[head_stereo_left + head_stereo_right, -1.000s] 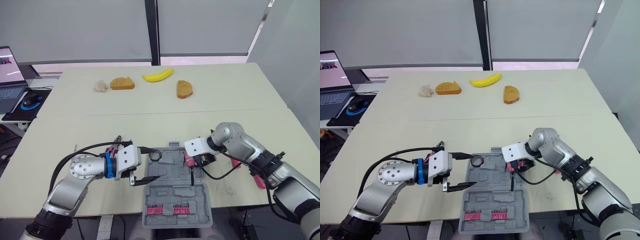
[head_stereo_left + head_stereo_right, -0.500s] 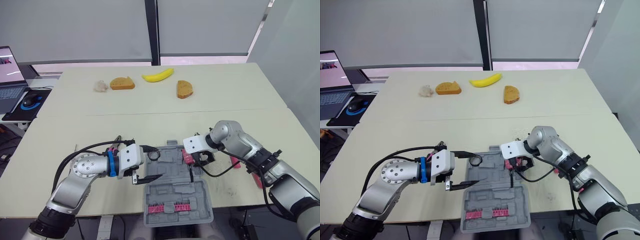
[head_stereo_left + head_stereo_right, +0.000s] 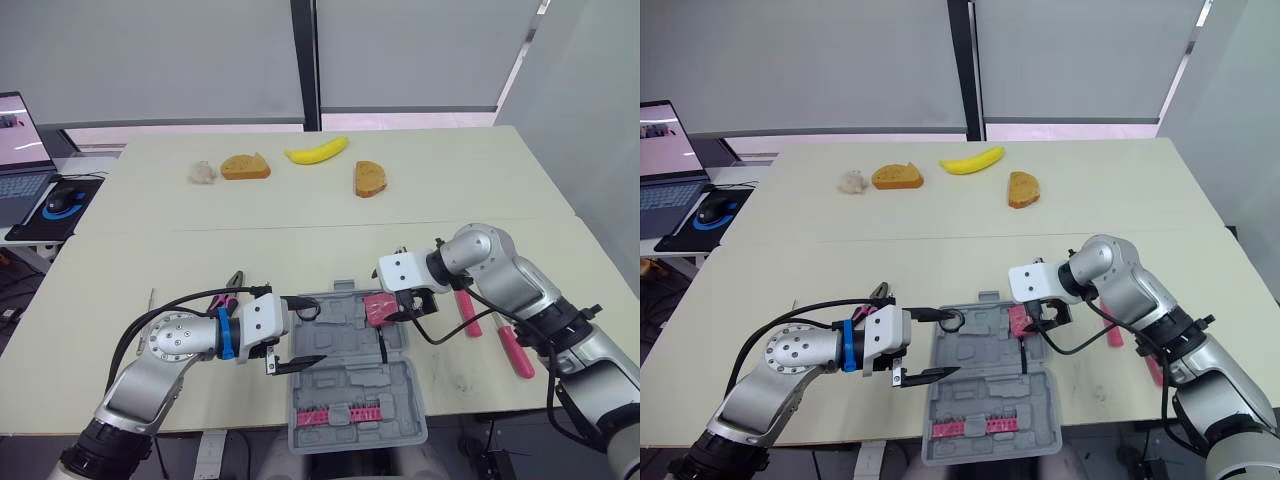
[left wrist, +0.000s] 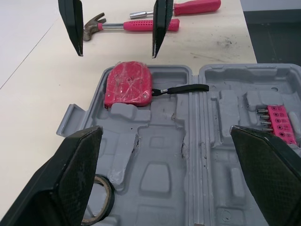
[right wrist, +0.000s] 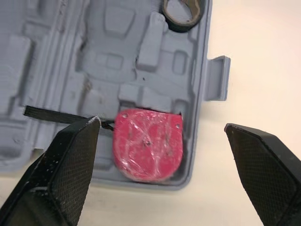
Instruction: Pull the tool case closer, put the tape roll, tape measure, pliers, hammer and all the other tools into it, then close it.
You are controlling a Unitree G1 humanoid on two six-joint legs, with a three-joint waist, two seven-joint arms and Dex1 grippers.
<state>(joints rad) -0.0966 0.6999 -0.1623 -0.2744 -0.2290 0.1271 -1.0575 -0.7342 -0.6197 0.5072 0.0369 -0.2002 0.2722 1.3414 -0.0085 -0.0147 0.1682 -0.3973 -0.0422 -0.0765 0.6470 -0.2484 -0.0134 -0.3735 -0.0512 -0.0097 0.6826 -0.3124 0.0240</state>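
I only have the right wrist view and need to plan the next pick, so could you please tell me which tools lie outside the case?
Observer: A hammer and a screwdriver lie side by side, to the right of the case.
Operator: Thank you. Where are the pliers, please?
Observer: The pliers lie to the left of the case, just beyond the left arm.
Operator: Is the left gripper free to take them?
Observer: Yes, the left gripper hangs open over the case's left side, holding nothing.

head stereo: high, forward-down | wrists: close, sharing tool case (image 4: 164,179)
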